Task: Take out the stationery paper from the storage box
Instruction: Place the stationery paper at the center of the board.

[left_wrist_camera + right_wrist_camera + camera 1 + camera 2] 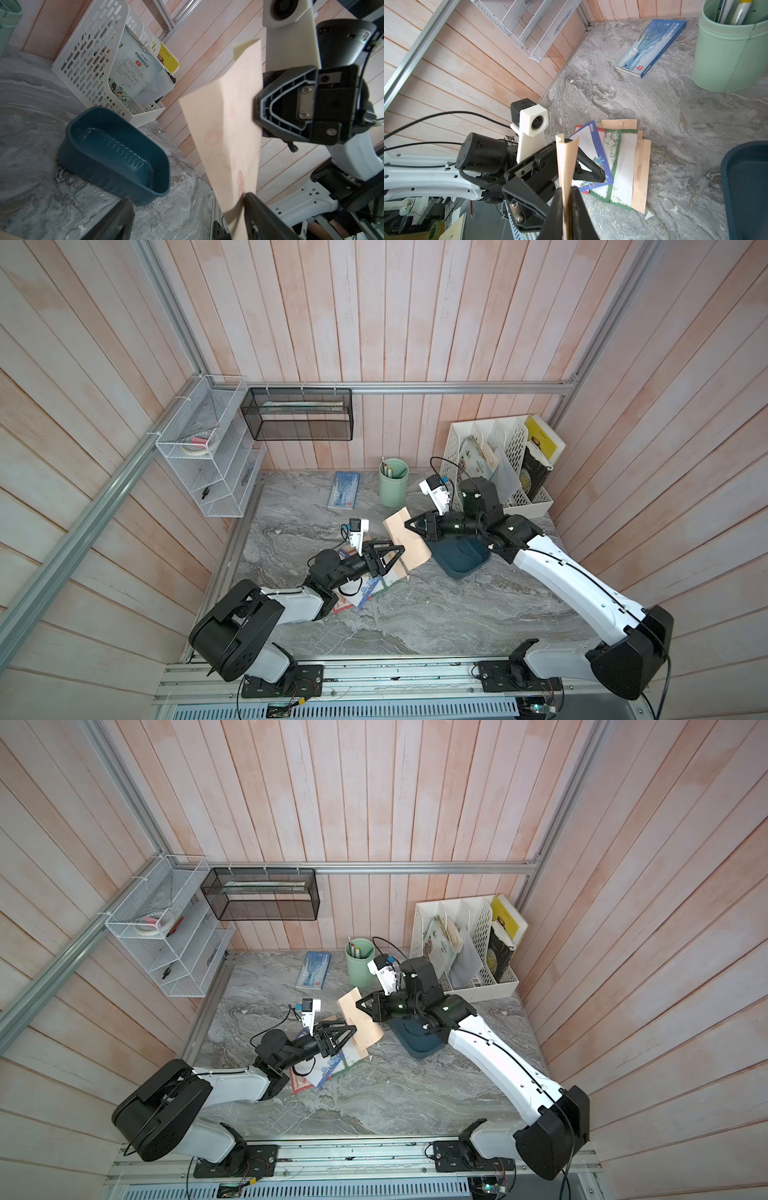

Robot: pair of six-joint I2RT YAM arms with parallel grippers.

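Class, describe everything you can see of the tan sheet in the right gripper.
The tan sheet is thin, kraft-like paper with faint reddish marks, slightly curled, one corner bent. The right gripper is shut on one edge, holding it on edge in the air near the storage box. Its other end hangs between the left gripper's open fingers, seemingly brushing one.

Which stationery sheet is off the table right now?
The plain tan kraft sheet, pinched in the right end effector. The other sheets, floral-bordered and tan, lie fanned in a pile on the marble table.
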